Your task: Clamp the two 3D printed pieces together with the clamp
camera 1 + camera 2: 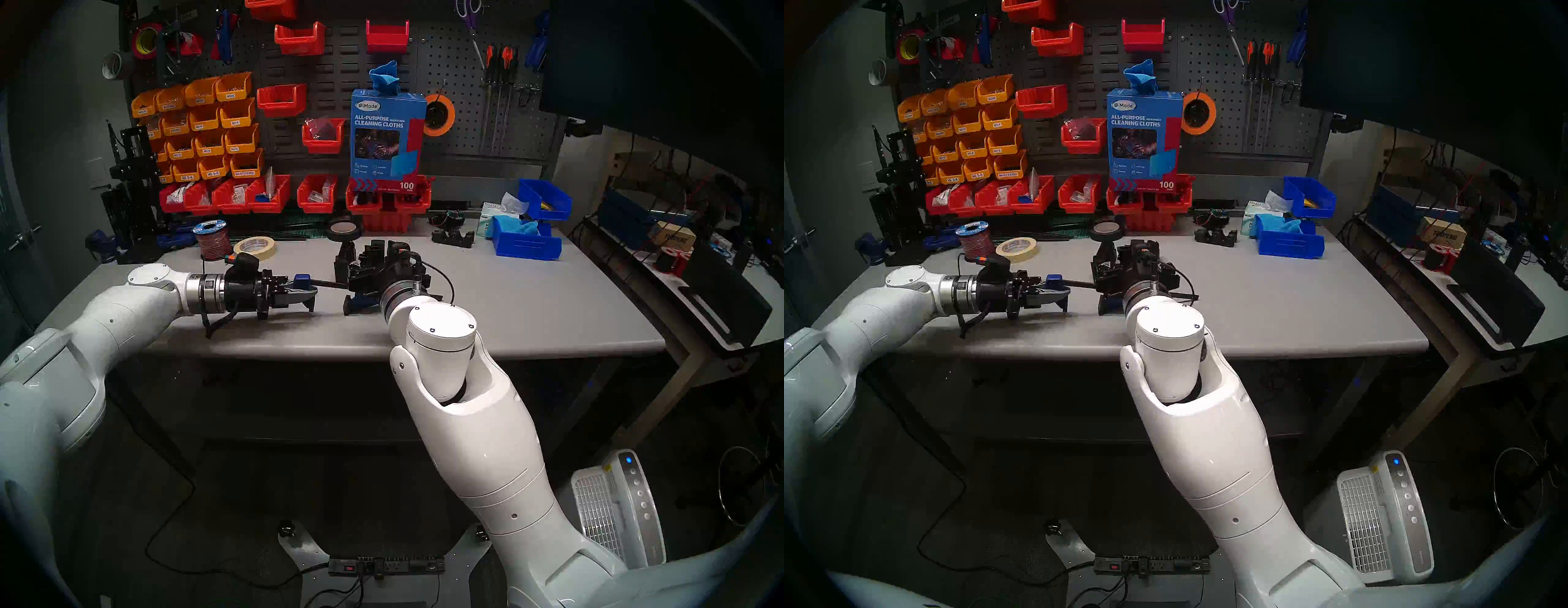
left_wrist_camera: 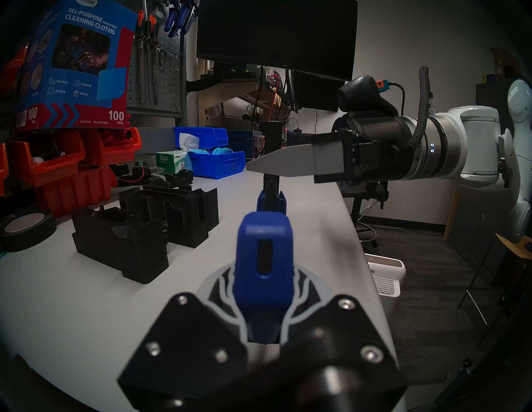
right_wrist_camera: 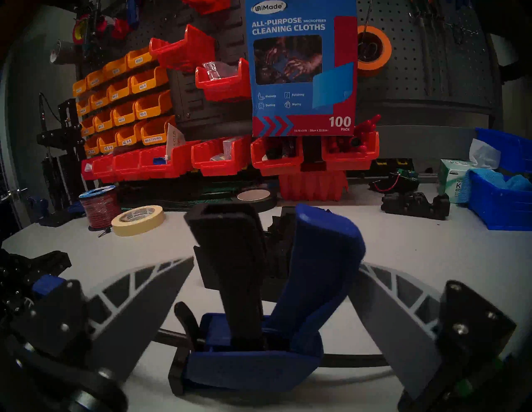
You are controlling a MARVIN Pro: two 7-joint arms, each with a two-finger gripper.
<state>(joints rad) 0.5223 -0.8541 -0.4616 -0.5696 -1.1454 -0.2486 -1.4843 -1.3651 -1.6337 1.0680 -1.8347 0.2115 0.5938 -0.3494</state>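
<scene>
The clamp [image 1: 329, 283] stretches left to right over the table's near part. My left gripper [image 2: 263, 280] is shut on its blue end jaw [image 2: 263, 244], level above the table. My right gripper [image 3: 275, 261] is open. One of its fingers [image 3: 149, 290] stands beside the black trigger [image 3: 230, 259] and the other beside the blue handle [image 3: 325, 259]. The bar [image 3: 355, 359] passes under them. The two 3D printed pieces [image 2: 126, 244] [image 2: 187, 213] stand side by side on the table just beyond the bar. In the head views my right wrist half hides them.
A masking tape roll [image 1: 254, 246], a wire spool [image 1: 214, 237] and a black tape roll [image 1: 343, 229] lie behind the pieces. Further right are a low black cradle part [image 1: 453, 237] and blue bins [image 1: 526, 242]. The table's front edge [image 1: 297, 348] is close below both grippers.
</scene>
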